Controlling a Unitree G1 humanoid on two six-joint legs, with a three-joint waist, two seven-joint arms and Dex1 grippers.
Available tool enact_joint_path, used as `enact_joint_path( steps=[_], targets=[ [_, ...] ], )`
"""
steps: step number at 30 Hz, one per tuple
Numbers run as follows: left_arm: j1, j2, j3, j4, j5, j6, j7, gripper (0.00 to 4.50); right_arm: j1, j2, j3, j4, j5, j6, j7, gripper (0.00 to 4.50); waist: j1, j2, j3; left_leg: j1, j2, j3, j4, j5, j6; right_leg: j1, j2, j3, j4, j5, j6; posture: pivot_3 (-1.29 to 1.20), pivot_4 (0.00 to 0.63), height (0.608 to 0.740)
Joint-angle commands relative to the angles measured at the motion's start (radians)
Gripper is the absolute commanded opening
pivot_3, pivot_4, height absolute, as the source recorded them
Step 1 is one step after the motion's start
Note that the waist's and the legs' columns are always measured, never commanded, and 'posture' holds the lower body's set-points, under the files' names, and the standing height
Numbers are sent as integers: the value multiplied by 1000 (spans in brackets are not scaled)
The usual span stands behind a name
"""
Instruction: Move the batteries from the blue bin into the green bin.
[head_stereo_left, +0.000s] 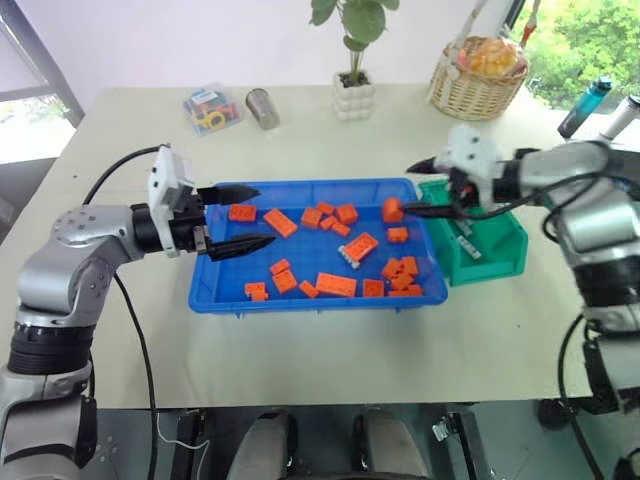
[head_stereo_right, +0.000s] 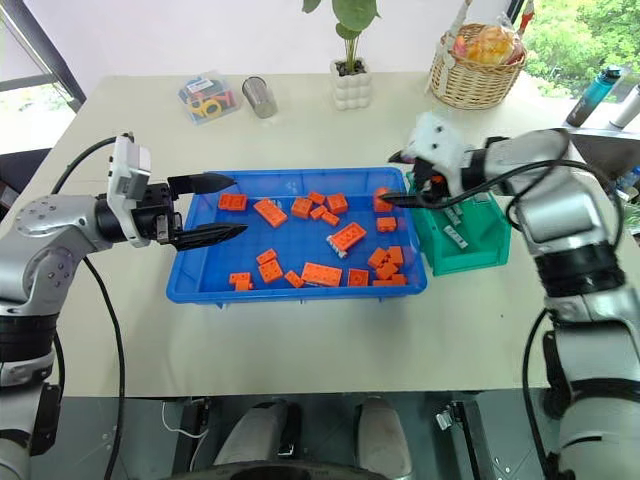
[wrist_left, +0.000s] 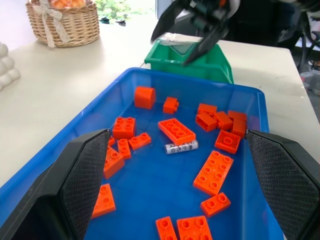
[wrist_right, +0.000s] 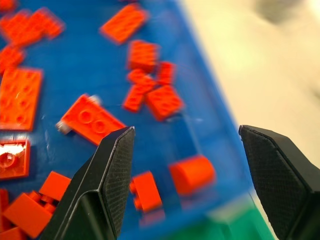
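The blue bin (head_stereo_left: 310, 303) lies mid-table, strewn with several orange bricks (head_stereo_left: 336, 284). One grey battery (wrist_left: 181, 147) lies on its floor against a long brick, near the middle. The green bin (head_stereo_left: 497, 262) stands against the blue bin's right end, with grey batteries (head_stereo_left: 466, 241) inside. My left gripper (head_stereo_left: 250, 218) hovers level over the blue bin's left end, pointing right, open and empty. Above the corner where the two bins meet, my right gripper (head_stereo_left: 416, 188) is open with nothing between its fingers; in its wrist view bricks and the green rim lie beneath it.
A wicker basket (head_stereo_left: 478, 75) sits at the back right, a potted plant (head_stereo_left: 353, 95) at the back centre, a metal cup (head_stereo_left: 262, 108) and a clear box (head_stereo_left: 211, 108) at the back left. Bottles (head_stereo_left: 585, 105) stand past the table's right edge.
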Motion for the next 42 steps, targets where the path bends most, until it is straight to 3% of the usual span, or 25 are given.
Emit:
enact_joint_path(
  steps=[1, 13, 14, 17, 32, 36, 40, 42],
  targets=[
    [31, 13, 47, -76, -22, 2, 21, 4500, -77, 35, 68, 150, -93, -254, 91, 3420, -1, 0, 0, 0, 0, 0, 0, 0, 0, 0, 0, 0, 0, 0, 0, 0, 150, 737],
    [130, 37, 124, -188, -61, 42, 94, 4500, -286, 233, 175, 641, -255, -657, 224, 3420, -24, 0, 0, 0, 0, -2, 0, 0, 0, 0, 0, -1, -1, 0, 0, 0, 150, 737],
    [138, 37, 130, -198, -64, 44, 103, 4500, -306, 252, 184, 678, -278, -681, 218, 3683, -24, 0, 0, 0, 0, -2, 0, 0, -1, 0, 0, -1, -1, 0, 0, 0, 150, 737],
    [156, 37, 145, -220, -72, 51, 122, 4500, -349, 296, 197, 756, -323, -724, 196, 4417, -26, 0, 0, 0, 0, -2, 0, 1, -1, 0, 0, -1, -1, 0, 0, 0, 150, 737],
    [159, 39, 151, -231, -83, 52, 159, 4500, -402, 403, 196, 908, -428, -791, 158, 4417, -28, 0, 0, 0, 0, -2, 0, 1, -2, -2, 0, -1, 0, 0, 0, 0, 150, 737],
    [146, 38, 147, -227, -82, 53, 161, 4500, -400, 419, 173, 924, -418, -763, 167, 3221, -30, 0, 0, 0, 0, -2, 0, 1, -2, -2, 0, -1, 0, 0, 0, 0, 150, 737],
    [142, 41, 149, -222, -82, 55, 158, 4500, -397, 412, 132, 916, -380, -723, 183, 1312, -30, 0, 0, 0, 0, -2, 0, 1, -2, -2, 0, -1, 0, 0, 0, 0, 150, 737],
    [143, 41, 149, -222, -83, 56, 158, 4500, -397, 401, 99, 907, -349, -693, 212, 1312, -30, 0, 0, 0, 0, -2, 0, 1, -2, -2, 0, -1, 0, 0, 0, 0, 150, 737]
  ],
)
